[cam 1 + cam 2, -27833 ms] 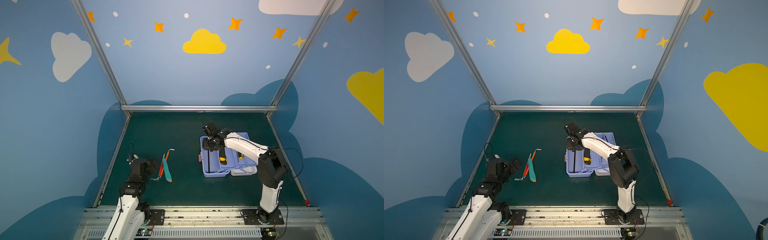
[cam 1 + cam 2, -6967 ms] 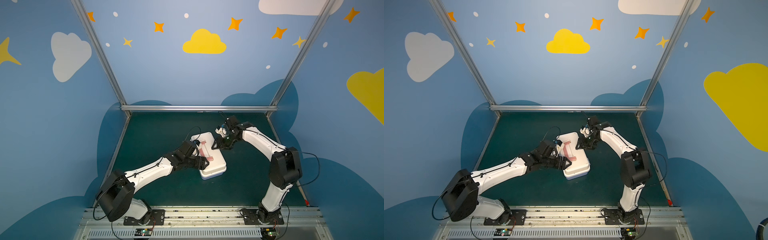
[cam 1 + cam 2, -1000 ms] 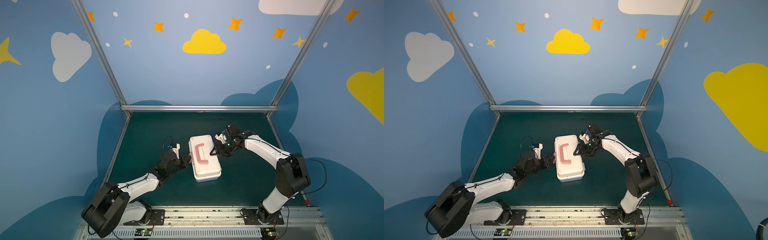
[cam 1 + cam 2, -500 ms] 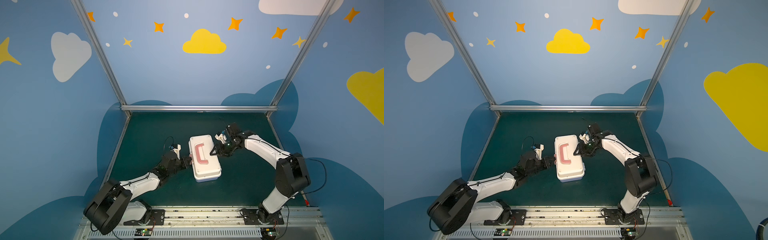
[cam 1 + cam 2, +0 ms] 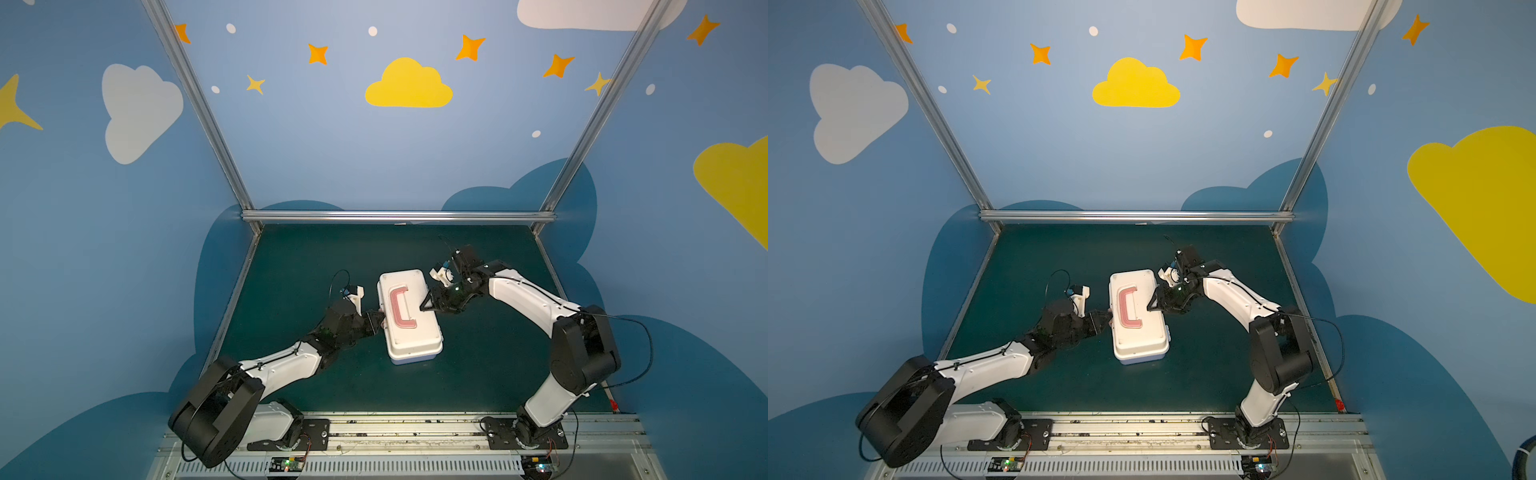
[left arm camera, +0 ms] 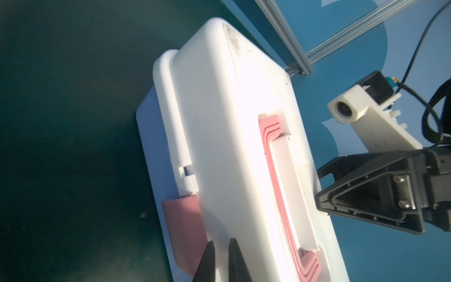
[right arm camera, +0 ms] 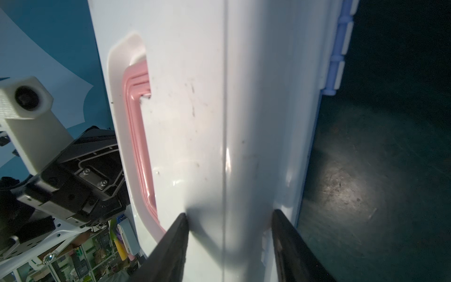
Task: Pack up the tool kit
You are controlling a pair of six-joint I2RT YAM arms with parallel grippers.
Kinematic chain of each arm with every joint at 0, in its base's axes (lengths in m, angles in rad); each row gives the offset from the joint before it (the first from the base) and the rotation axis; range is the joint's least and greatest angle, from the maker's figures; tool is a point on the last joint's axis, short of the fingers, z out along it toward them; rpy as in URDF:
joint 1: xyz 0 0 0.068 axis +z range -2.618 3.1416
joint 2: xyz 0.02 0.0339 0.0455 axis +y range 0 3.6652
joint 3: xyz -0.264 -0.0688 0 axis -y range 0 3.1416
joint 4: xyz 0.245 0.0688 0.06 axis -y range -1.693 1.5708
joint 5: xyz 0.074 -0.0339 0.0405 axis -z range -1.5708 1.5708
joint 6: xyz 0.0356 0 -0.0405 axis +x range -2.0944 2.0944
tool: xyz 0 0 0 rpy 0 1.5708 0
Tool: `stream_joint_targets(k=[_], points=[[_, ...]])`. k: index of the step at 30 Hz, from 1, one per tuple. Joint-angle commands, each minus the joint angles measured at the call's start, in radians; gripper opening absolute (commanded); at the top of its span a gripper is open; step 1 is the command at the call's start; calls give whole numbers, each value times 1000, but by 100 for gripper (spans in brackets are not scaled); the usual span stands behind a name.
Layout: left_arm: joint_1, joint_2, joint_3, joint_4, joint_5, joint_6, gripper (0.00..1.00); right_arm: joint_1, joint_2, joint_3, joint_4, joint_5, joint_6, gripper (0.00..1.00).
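Observation:
The tool kit [image 5: 413,336] [image 5: 1140,336] lies closed on the green mat, white lid up, with its pink handle [image 5: 398,309] [image 5: 1128,309] flat in the lid. My left gripper [image 5: 380,321] [image 5: 1108,322] [image 6: 221,241] is shut, its tips against the lid's left side beside the pink latch [image 6: 185,229]. My right gripper [image 5: 424,306] [image 5: 1149,308] [image 7: 229,213] is open; one finger rests on the lid top by the handle, the other at the hinge-side rim. The lavender hinges [image 7: 338,53] show on that side. Any tools are hidden.
Green mat [image 5: 316,257] surrounds the box. An aluminium rail [image 5: 399,216] closes the back and blue walls close both sides. The arms' base rail [image 5: 399,424] runs along the front edge.
Long before, the box lay open with tools on the mat; now it is closed and lies slightly angled. Over the last second the left jaws narrowed slightly; the box and right gripper stayed put.

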Motion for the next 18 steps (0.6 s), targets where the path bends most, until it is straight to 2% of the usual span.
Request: stream_joint_targets(k=[1,2,3,6,8,12,18], points=[[0,-39,39,-116,-34,48,20,50,79,-52,-50,16,-11,53],[3,-48,48,-174,-93,55,26,50,77,-51,-53,17,-12,53],[9,-56,58,-229,-117,64,28,50,75,-49,-56,21,-12,53],[17,-56,102,-374,-155,112,34,50,75,-43,-65,27,-19,53],[16,-41,123,-406,-141,133,36,50,76,-43,-64,28,-17,53],[15,-4,146,-374,-72,156,36,50,82,-43,-59,25,-14,53],[15,4,135,-295,-48,149,37,50,84,-40,-59,27,-18,53]])
